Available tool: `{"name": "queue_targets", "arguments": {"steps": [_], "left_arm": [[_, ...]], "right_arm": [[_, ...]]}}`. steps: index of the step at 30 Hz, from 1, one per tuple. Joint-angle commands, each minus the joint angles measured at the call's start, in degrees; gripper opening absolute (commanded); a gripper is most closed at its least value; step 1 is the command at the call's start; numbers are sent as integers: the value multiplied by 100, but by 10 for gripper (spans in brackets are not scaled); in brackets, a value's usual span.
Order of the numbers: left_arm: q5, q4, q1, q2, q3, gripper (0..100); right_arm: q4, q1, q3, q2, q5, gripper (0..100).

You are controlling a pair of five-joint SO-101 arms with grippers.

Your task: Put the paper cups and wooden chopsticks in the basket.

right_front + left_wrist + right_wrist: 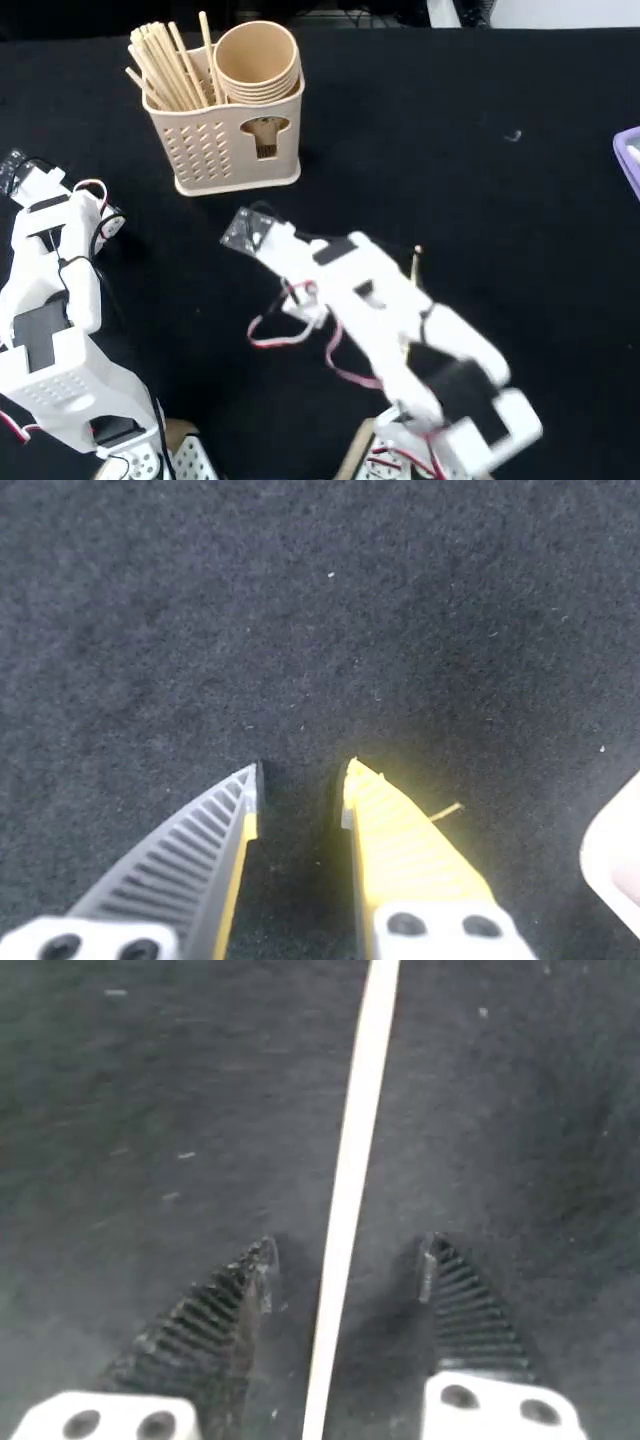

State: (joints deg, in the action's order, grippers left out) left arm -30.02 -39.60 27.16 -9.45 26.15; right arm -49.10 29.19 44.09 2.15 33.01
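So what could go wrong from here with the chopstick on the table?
The chopstick lies flat inside the open right gripper; being thin, it may slip or roll as that closes. The basket already looks crowded on its chopstick side, so this one might catch on the sticks there.

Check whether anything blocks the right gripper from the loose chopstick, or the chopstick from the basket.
Nothing visible does. The chopstick lies on the cloth inside the open right gripper; nothing shows between there and the basket.
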Motion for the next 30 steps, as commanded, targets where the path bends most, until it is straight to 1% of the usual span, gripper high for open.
{"name": "queue_targets", "arguments": {"steps": [1,3,4,5,6,8,13,14,16,18,20,22,25,28,30], "left_arm": [[-53,62,-119,0,-31,152],[-53,62,-119,0,-40,152],[-53,62,-119,0,-48,152],[-53,62,-119,0,-48,152],[-53,70,-119,0,-48,152],[-53,70,-119,0,-48,152],[-53,70,-119,0,-48,152],[-53,70,-127,0,-48,152],[-53,70,-136,0,-48,152],[-53,70,-136,0,-48,152],[-53,70,-145,0,-48,152],[-53,70,-136,0,-48,152],[-53,70,-127,0,-48,152],[-53,70,-127,0,-40,152],[-53,70,-136,0,-40,152]], "right_arm": [[62,-255,-532,-646,316,197],[-237,-229,-629,-699,510,95],[-369,-202,-655,-655,527,23],[-527,-193,-673,-558,475,7],[-738,-185,-673,-409,404,28],[-1187,-185,-681,101,343,10],[-2207,-141,-796,2273,316,11],[-2251,-141,-875,2738,185,11],[-2084,-141,-1024,3547,-325,11],[-1424,-141,-1051,4189,-879,11],[-475,-141,-1015,4637,-1451,11],[686,-141,-866,4875,-2022,11],[2734,-88,-462,4866,-2769,11],[4765,264,-127,4514,-2998,11],[5767,607,-145,4127,-2998,11]]}}
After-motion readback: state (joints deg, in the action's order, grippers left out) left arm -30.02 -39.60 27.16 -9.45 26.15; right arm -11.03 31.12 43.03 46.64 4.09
